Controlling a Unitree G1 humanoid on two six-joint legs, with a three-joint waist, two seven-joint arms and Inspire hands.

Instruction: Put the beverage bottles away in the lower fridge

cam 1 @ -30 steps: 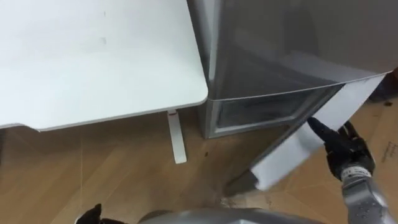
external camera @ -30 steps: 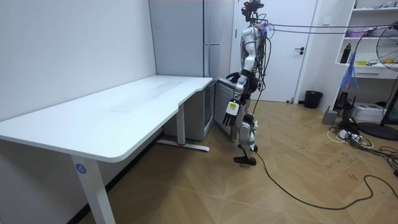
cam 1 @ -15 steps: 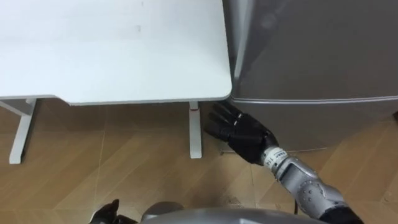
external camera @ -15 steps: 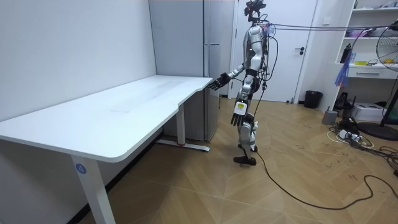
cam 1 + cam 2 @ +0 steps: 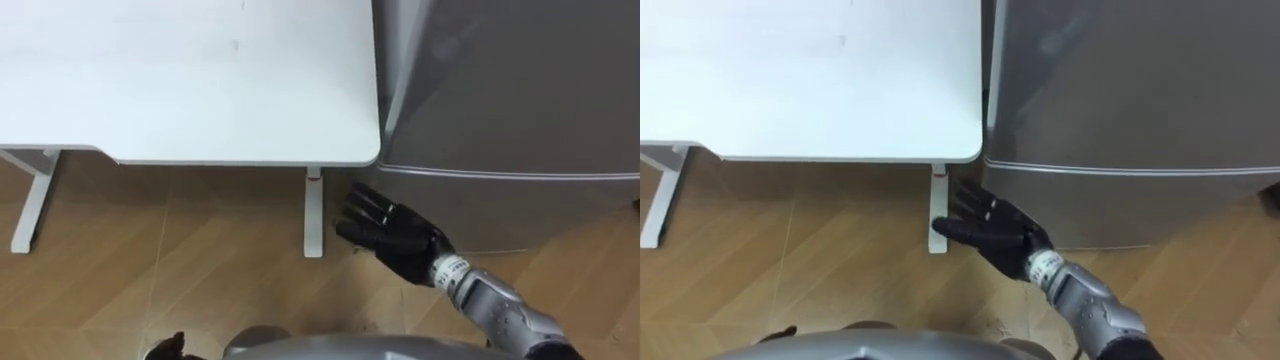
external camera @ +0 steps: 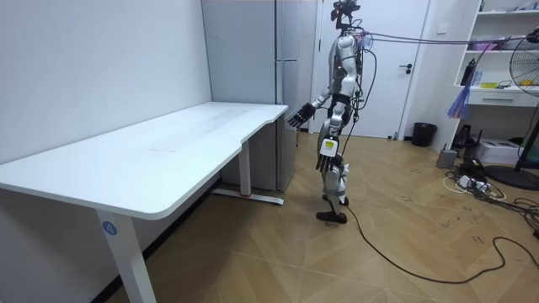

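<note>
Left eye view: right hand (image 5: 398, 238) reaches in from the lower right, fingers straight and spread, released, holding nothing. It hovers over the floor (image 5: 180, 270), touching neither tabletop nor fridge. Just beside the fingertips, on the view's left, stands the white leg (image 5: 314, 212) of the table. Just beyond the hand is the near left corner of the lower door (image 5: 530, 210) of the fridge (image 5: 500, 90). The lower door is closed, flush under the upper door, with a thin seam between them. The grey fridge stands against the right end of the white tabletop (image 5: 200, 80), which is bare. Room view: the robot stands upright on the wood floor in front of the fridge, at the far end of the tabletop. Its right arm is stretched towards the room view's left, hand at about tabletop height, near the tabletop's corner. Left hand (image 6: 323, 160) hangs at its side; whether it is released or clenched I cannot tell. Behind the robot is a white door (image 6: 383, 67), with a dark bin (image 6: 424, 134) on the floor beside it.
</note>
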